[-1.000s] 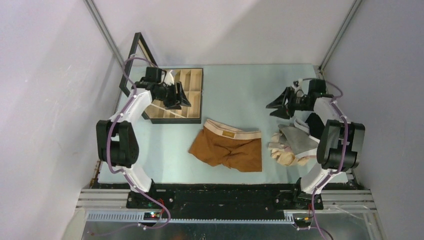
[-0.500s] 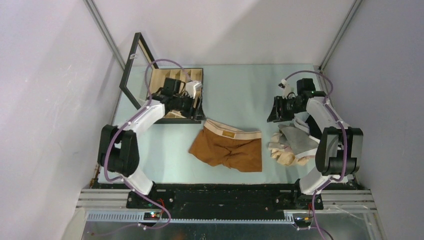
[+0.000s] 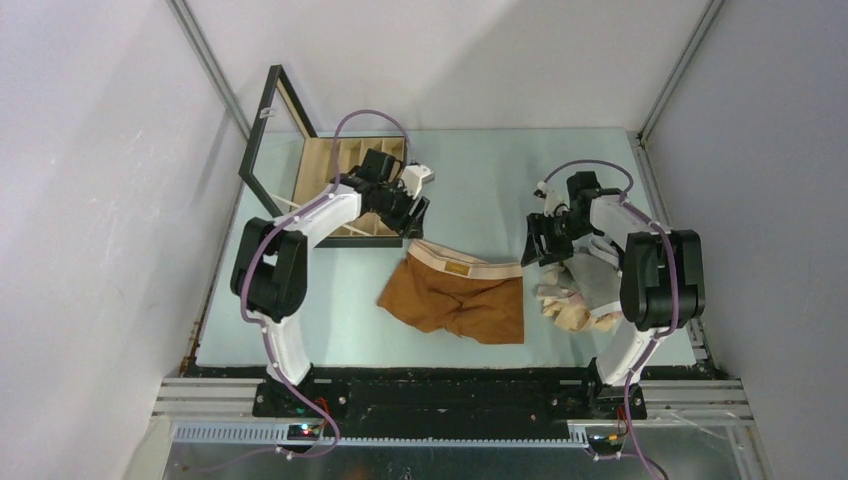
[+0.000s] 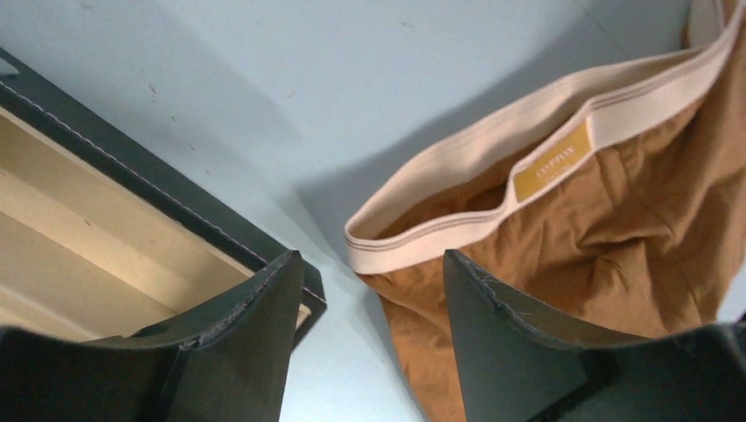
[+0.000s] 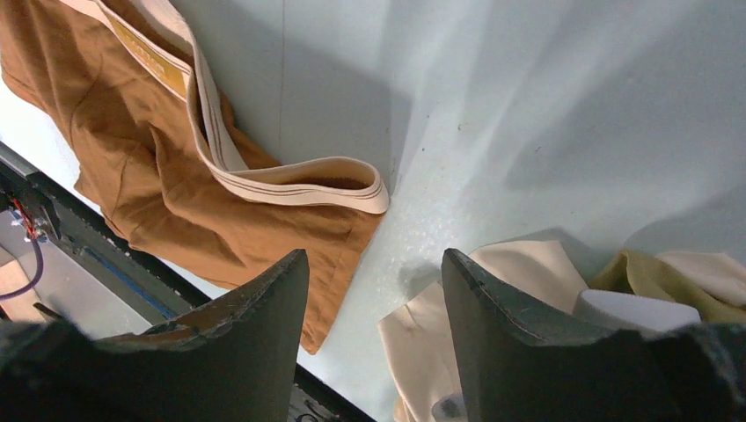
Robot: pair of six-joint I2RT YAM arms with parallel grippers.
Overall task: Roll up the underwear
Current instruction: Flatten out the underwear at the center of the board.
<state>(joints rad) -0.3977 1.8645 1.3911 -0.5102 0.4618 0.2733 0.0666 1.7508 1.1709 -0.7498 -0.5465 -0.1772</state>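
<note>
Nothing is rolled yet: brown underwear point(image 3: 455, 300) lies flat on the surface point(image 3: 480, 175), other garments point(image 3: 585, 290) heaped at its right, left hand point(image 3: 412, 214) and right hand point(image 3: 536, 242) released above its waistband point(image 3: 470, 267).

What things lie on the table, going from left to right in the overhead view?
open compartment box → rust-brown underwear, spread flat → heap of grey and beige underwear. The two grippers hang over the edges of these things, so their places in the order are unclear.
</note>
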